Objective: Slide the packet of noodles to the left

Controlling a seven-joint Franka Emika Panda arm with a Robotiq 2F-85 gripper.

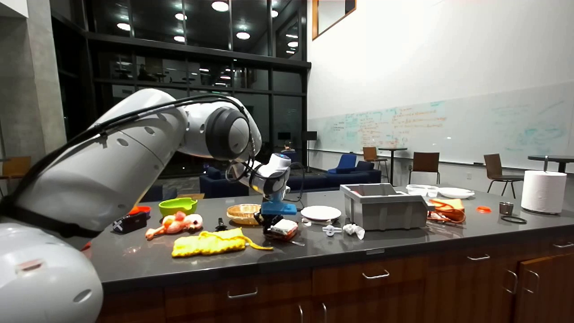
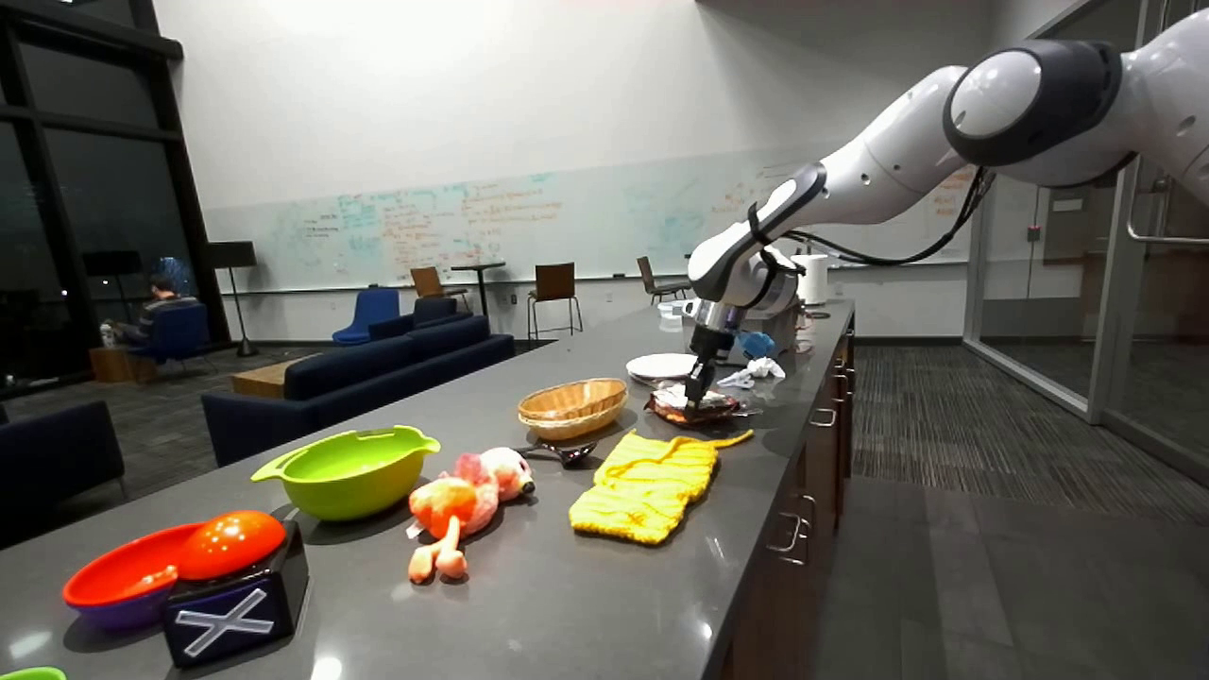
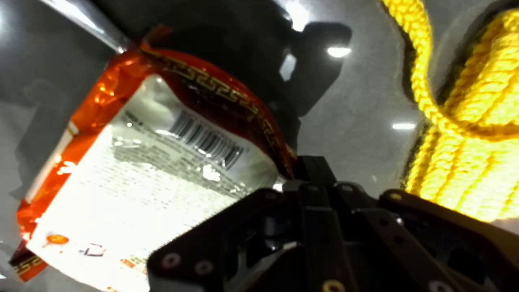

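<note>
On dark counter (image 2: 529,614), packet of noodles (image 3: 146,178); gripper (image 3: 317,168) at its edge, jaws pressed together.

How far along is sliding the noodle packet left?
Done: the gripper is down beside the packet, jaws shut. In hand: apparently pulling the packet left, by the pinched edge facing the yellow knit. Remaining: probably some sliding; the packet lies on the counter, no endpoint marked.

The jaws point down at the packet of noodles (image 2: 670,402).
</note>
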